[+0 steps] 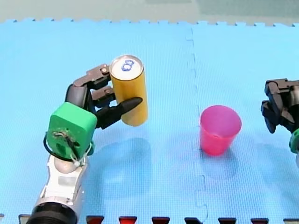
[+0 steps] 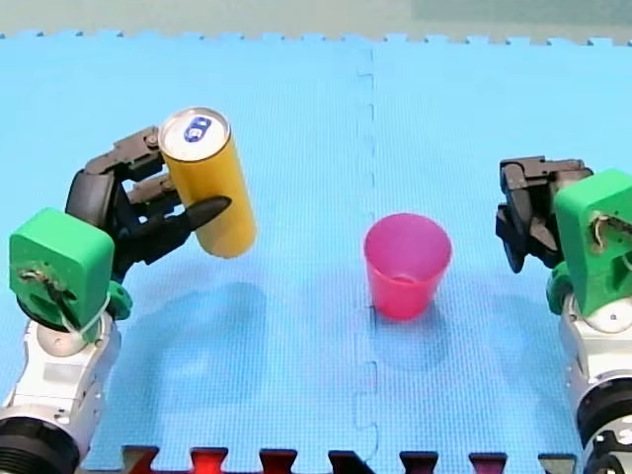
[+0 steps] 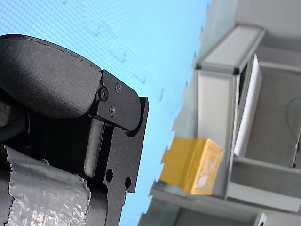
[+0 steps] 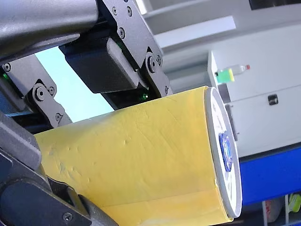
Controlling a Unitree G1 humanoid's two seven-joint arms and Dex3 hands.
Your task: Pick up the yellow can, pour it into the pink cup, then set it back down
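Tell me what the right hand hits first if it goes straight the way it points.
Probably the pink cup: the right hand, open at the right of the mat, points left toward it. Height unclear; it might pass above the rim. The left hand holds the yellow can.

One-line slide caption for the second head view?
Left hand grips the yellow can above the blue mat; pink cup stands upright nearby; right hand, open, past the cup.

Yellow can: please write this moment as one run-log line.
can: in left hand, lifted, near upright | cup: upright | right hand: open, beside cup | pour: not yet
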